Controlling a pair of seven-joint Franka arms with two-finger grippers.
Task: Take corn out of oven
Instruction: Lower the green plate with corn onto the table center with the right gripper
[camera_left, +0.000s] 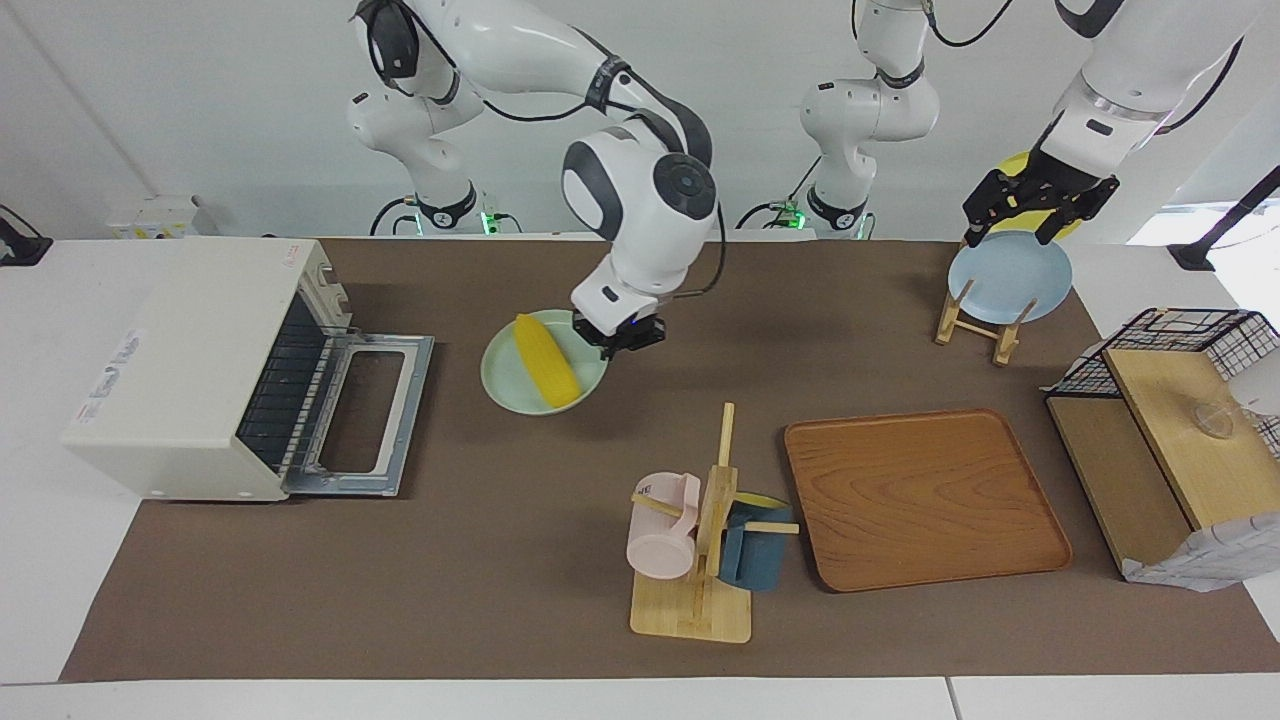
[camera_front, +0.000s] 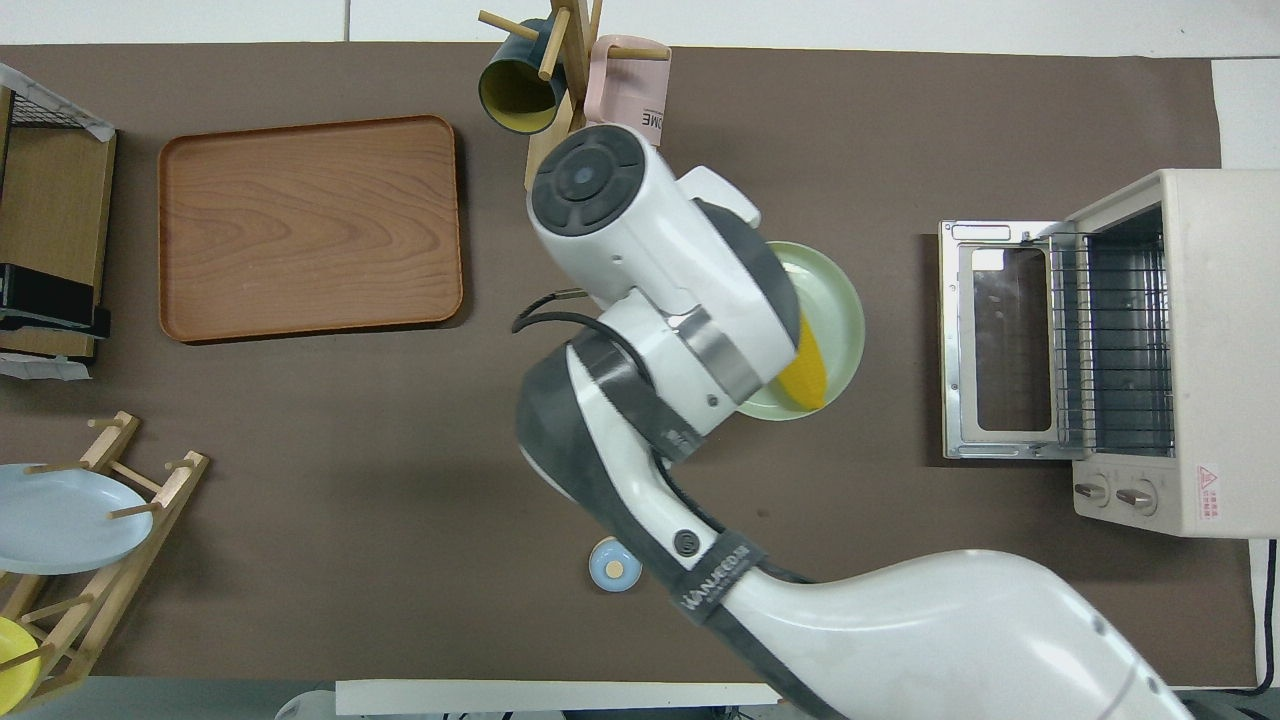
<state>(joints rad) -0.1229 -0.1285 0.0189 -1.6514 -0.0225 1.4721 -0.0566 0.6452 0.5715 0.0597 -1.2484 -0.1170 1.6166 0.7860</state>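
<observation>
One corn (camera_left: 546, 373) lying on pale green plate (camera_left: 510, 375), out over the bench between oven (camera_left: 190, 365) and mug stand | right gripper (camera_left: 618, 337): fingers pinched on plate rim | left gripper (camera_left: 1030, 212): fingers spread wide, waiting near wooden shelf | oven door down.

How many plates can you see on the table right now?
3. A pale green plate carrying the corn, held by the right gripper beside the open oven; a light blue plate and a partly hidden yellow plate in the wooden rack.
</observation>
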